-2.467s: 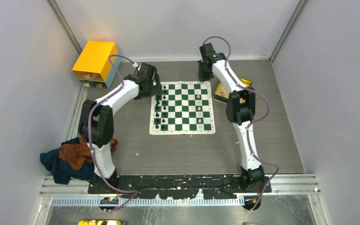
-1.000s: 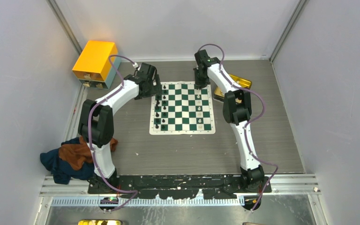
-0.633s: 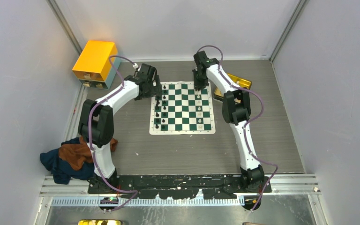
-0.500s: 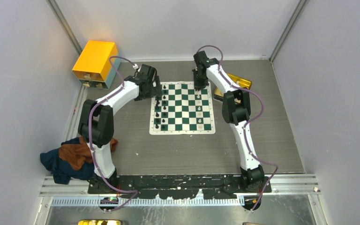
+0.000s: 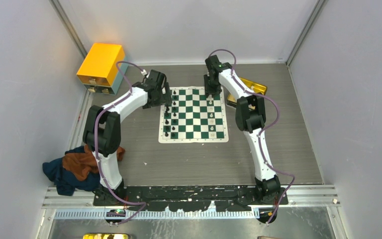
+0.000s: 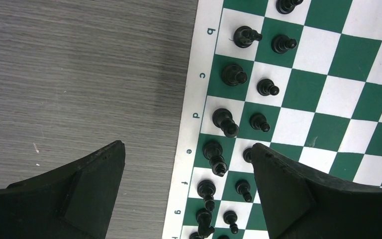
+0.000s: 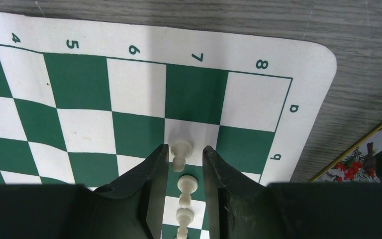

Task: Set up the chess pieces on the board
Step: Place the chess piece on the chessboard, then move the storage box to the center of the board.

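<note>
Chess pieces [image 6: 225, 119], tiny plastic black and cream chessmen, stood in files along both side edges of the flat green-and-white checked board [image 5: 194, 114]. Right gripper [image 7: 185, 152] straddled one cream pawn [image 7: 181, 148], jaws slightly parted and clear of it; left gripper [image 6: 186, 149] hung spread wide above the black files.

The counter [image 6: 79, 74] looks like matt grey wood grain. Below the right pincer [image 7: 185, 152] the board [image 7: 84, 79] is a smooth printed mat. Black chess pieces [image 6: 227, 122] below the left pincer [image 6: 186, 149] are glossy plastic

left hand [image 6: 185, 147] spread wide, right hand [image 7: 185, 149] ajar
</note>
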You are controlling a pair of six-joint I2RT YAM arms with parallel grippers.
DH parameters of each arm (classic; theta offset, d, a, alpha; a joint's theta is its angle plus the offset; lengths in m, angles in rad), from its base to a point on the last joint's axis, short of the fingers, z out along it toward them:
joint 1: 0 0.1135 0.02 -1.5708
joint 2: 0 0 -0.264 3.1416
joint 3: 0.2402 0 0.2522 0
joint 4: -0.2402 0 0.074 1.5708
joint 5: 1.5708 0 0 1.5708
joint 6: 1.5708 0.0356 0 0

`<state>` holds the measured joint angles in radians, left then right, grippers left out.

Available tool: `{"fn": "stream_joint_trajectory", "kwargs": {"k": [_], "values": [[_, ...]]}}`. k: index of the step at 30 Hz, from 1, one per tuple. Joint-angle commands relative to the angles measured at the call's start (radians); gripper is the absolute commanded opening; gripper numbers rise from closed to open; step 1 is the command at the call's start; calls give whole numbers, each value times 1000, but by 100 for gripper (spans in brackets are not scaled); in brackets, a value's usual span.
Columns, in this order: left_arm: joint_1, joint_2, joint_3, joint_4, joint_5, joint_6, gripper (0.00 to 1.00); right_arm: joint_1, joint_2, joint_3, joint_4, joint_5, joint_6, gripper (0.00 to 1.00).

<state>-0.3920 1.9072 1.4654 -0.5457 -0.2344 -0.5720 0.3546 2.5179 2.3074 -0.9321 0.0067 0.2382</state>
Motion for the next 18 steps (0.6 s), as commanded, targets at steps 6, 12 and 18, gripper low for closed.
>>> {"fn": "stream_joint_trajectory", "kwargs": {"k": [6, 12, 18], "values": [[6, -82, -8, 43, 0, -9, 98, 7, -106, 19, 39, 34, -24, 38], [6, -104, -25, 45, -5, -9, 98, -2, -197, 7, 86, 70, -18, 37], [5, -123, -43, 46, -9, -11, 98, -51, -230, -5, 83, 88, 10, 35]]}}
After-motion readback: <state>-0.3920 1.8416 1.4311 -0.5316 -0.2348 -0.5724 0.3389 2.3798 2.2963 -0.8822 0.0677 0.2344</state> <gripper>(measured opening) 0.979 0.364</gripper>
